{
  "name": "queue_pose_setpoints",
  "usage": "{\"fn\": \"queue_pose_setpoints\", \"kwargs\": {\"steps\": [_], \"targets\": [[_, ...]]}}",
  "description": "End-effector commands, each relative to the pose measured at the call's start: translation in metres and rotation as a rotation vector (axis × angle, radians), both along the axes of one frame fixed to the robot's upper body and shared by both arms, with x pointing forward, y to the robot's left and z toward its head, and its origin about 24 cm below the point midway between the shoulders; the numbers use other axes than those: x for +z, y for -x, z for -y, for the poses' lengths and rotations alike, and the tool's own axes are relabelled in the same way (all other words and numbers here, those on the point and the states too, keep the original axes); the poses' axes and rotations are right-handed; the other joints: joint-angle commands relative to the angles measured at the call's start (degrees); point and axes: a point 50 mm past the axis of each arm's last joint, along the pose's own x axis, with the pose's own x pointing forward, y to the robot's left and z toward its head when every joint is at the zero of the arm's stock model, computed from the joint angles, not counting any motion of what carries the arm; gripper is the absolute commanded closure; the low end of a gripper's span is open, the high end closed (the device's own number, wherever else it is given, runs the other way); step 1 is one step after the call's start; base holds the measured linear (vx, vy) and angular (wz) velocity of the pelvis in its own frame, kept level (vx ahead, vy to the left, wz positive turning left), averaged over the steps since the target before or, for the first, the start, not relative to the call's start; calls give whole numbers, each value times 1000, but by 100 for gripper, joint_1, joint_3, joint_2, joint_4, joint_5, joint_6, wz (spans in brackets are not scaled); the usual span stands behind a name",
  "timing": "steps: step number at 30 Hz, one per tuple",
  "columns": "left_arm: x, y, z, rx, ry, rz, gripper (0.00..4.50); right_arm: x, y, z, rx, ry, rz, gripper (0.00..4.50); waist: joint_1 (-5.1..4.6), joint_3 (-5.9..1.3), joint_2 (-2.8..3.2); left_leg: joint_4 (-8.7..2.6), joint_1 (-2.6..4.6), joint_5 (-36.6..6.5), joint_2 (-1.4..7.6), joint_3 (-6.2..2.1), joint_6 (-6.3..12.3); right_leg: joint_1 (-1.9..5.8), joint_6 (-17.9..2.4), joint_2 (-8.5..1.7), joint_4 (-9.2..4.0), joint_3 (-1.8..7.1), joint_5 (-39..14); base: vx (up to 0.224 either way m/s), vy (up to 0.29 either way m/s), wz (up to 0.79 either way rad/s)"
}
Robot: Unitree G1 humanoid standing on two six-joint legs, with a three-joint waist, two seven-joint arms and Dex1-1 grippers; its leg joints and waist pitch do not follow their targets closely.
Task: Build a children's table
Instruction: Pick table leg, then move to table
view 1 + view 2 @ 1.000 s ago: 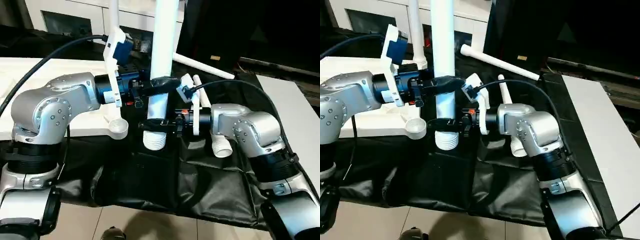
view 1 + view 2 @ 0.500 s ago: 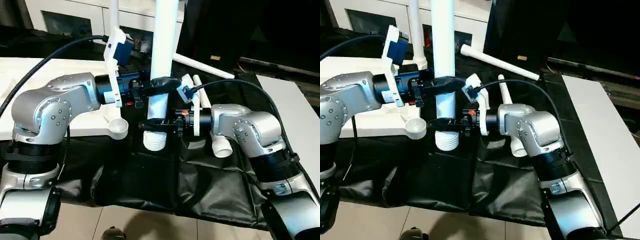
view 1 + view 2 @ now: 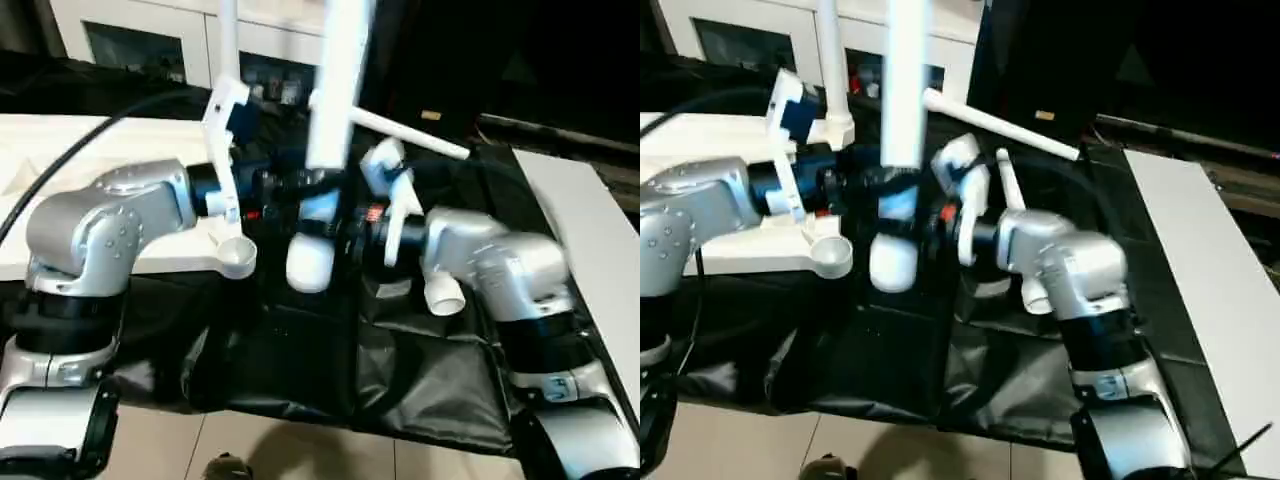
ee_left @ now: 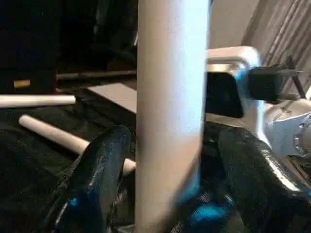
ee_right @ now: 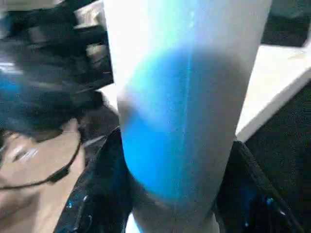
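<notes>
The children's table is lying in parts in front of you. Its white tabletop (image 3: 70,150) is resting on the left side, partly on the black cloth (image 3: 300,380) that is covering the worktop (image 3: 590,230). Behind it, the white cabinet (image 3: 130,25) with dark glass doors is standing.

Your two silver forearms are reaching inward and meeting at the middle. Between them the upright leg (image 3: 338,90) is rising, slightly tilted, with its thick lower end hanging just above the cloth and just beside the round corner socket (image 3: 237,257) of the tabletop. It is not sitting in that socket.

The thin back leg (image 3: 228,40) is standing up at the far side of the tabletop. The first loose leg (image 3: 1000,125) is lying on the cloth behind your right arm, and the second loose leg (image 3: 1010,185) is lying near it, passing under your right wrist.

Your right end effector (image 5: 175,145) is grasping the upright leg low down, with both fingers pressing on its sides. Your left end effector (image 4: 172,141) is released: its fingers (image 4: 102,174) are standing on either side of the same leg, higher up, with a gap showing.
</notes>
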Motion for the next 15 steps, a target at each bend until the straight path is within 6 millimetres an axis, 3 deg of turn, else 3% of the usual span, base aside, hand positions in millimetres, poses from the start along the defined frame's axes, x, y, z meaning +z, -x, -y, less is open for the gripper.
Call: {"fn": "queue_pose_setpoints", "kwargs": {"steps": [1, 5, 7, 8, 9, 10, 11, 12, 14, 15], "targets": [[-4, -4, -7, 164, -37, 55, 81, -7, -9, 21, -202, 78, 48, 264, -12, -440, 242, -412, 120, -1103, 255, -109, -550, 242, -593, -672, -485, 362, -1046, 0, 0, 0], [-16, -5, -28, 494, -38, 153, 66, -16, -17, 53, -556, 304, 247, 264, -32, -435, 236, -411, 91, -1037, 255, -112, -626, 260, -394, -672, -508, 371, -1162, 0, 0, 0], [-21, -2, -33, 546, -51, 189, 66, -19, -15, 54, -567, 295, 267, 264, -29, -441, 223, -403, 84, -967, 252, -108, -603, 280, -331, -668, -518, 372, -1107, 0, 0, 0], [-35, 2, -39, 665, -94, 201, 66, -28, -7, 55, -579, 349, 275, 264, -45, -459, 235, -399, 91, -953, 235, -107, -529, 279, -307, -627, -496, 363, -1023, 0, 0, 0], [-36, 3, -40, 671, -96, 201, 66, -28, -7, 55, -579, 353, 275, 264, -68, -442, 226, -405, 86, -1003, 247, -112, -467, 277, -304, -606, -498, 364, -943, 0, 0, 0], [-61, 13, -47, 844, -132, 186, 66, -41, 4, 56, -663, 438, 322, 264, -73, -439, 207, -402, 95, -1025, 240, -106, -428, 267, -312, -603, -506, 363, -955, 0, 0, 0], [-71, 20, -47, 897, -147, 211, 66, -49, 10, 54, -712, 408, 301, 264, -85, -434, 205, -413, 58, -950, 277, -124, -413, 287, -325, -621, -496, 360, -789, 0, 0, 0], [-76, 24, -47, 918, -155, 229, 66, -53, 14, 54, -742, 379, 280, 264, -104, -423, 168, -401, 59, -960, 246, -85, -331, 273, -323, -633, -529, 390, -817, 0, 0, 0], [-85, 30, -51, 1011, -158, 236, 66, -61, 22, 50, -809, 288, 230, 264, -65, -447, 166, -306, -24, -900, 178, -44, 106, 356, -423, -899, -618, 568, -1259, 0, 0, 0], [-87, 30, -52, 1038, -157, 230, 66, -62, 23, 49, -823, 271, 226, 264, 1, -445, 163, -154, -61, -818, 175, -87, 363, 400, -514, -1154, -723, 727, -1511, 0, 0, 0]]}}
